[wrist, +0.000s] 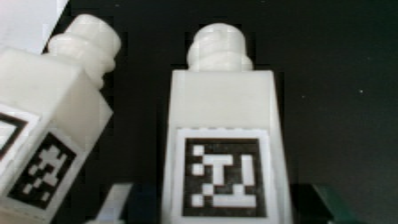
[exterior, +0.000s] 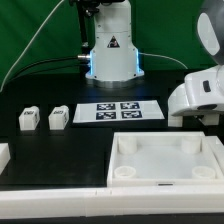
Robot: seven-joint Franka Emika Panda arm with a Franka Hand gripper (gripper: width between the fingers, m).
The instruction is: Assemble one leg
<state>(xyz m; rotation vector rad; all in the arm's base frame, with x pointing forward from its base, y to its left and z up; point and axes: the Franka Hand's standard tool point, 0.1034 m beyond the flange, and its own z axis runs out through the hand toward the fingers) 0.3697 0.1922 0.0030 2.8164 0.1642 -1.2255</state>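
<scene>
My hand (wrist: 224,206) is partly closed and most likely grips a leg. The leg (wrist: 224,110) lies on the dark surface (wrist: 146,50) between my fingers (wrist: 121,203), most likely touching both, its square tag facing up. A second leg (wrist: 50,110) lies just beside it.

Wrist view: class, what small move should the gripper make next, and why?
Probably lift the centred leg: the gripper's fingertips have most likely closed on that leg, and the second leg lies outside them.
</scene>
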